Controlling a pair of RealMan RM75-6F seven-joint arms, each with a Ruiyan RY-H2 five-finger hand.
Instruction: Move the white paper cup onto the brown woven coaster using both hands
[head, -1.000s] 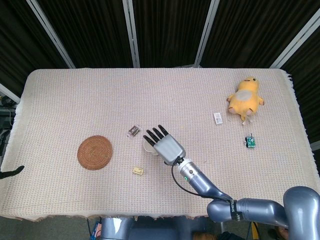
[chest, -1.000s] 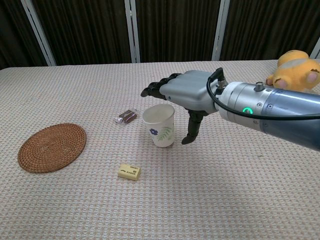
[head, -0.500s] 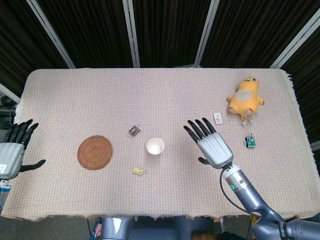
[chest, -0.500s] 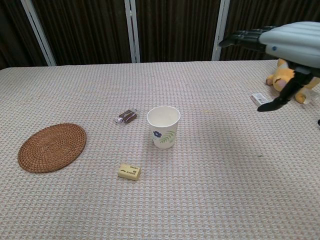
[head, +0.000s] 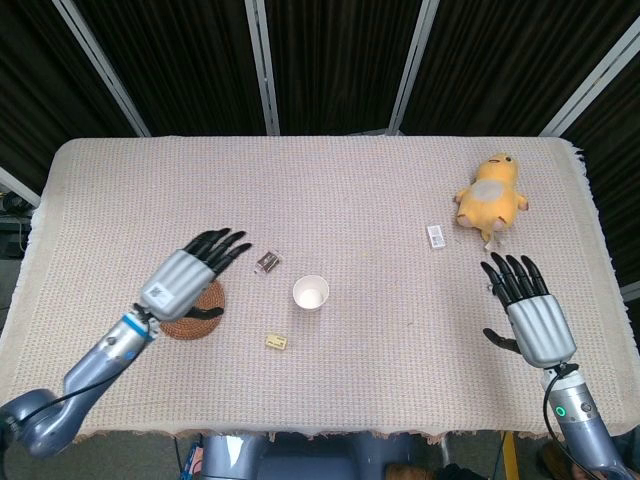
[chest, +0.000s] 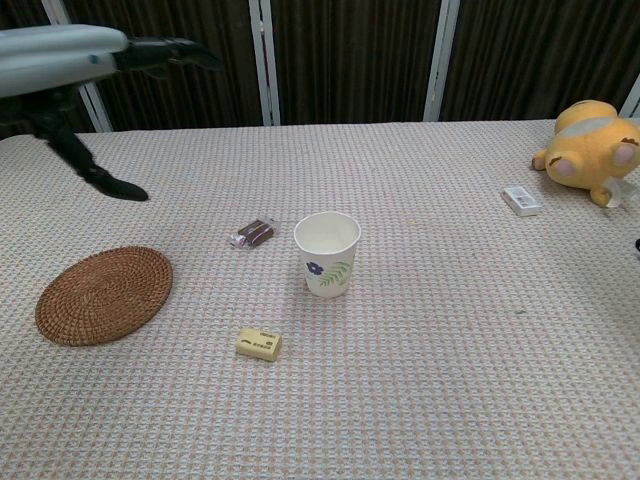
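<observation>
The cup (head: 311, 292) stood upright on the bench (head: 330, 190), open mouth up, with neither hand touching it. Its leaf print faced the chest camera (chest: 327, 254).

The left hand (head: 188, 274) hung above the bench to the left of the cup, palm down, its fingers (head: 222, 245) spread apart and stretched toward the cup, holding nothing. In the head view it covered part of the coaster (head: 198, 312), which lay flat to the cup's left, well apart from it. The chest view showed the same hand (chest: 70, 60) raised high above the coaster (chest: 103, 294), thumb hanging down, touching nothing.

The right hand (head: 527, 308) hovered far to the right of the cup, near the bench's edge, fingers straight and fanned apart, empty. The chest view did not show it.

A small dark wrapped item (head: 267, 263) lay just left of the cup and behind it, and a yellow block (head: 277, 342) lay in front of the cup, slightly left. A small white box (head: 436, 236) sat well to the cup's right, beside a yellow plush toy (head: 490, 197) in the far right corner.
</observation>
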